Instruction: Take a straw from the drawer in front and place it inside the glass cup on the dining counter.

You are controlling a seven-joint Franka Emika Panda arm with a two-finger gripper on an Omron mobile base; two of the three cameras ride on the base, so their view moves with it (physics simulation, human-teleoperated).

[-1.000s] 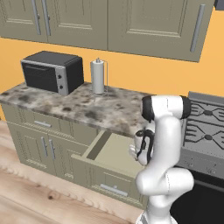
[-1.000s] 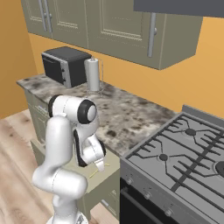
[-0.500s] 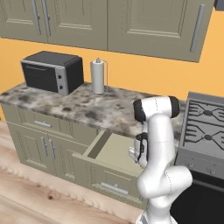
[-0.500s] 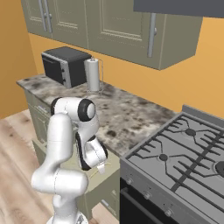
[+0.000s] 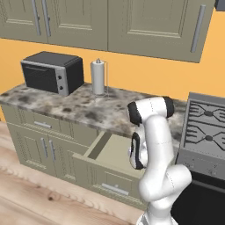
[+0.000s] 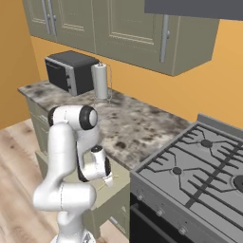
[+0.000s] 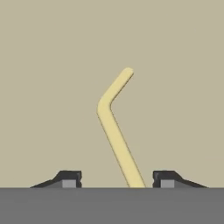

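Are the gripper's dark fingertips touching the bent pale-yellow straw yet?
Apart. Hand view: straw lies between the fingertips, with drawer floor visible either side.

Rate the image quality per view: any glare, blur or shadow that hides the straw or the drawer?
Hand view: flat even light, no glare or blur; the bent yellow straw reads sharply against the plain beige drawer floor, with no shadow cast. Left base view: soft rendering, the arm blocks part of the open drawer. Right base view: evenly lit; the straw is tiny by the end effector.

Both base views behind arm, sharing open drawer (image 5: pixel 110 151), hand view close above, perhaps straight down.
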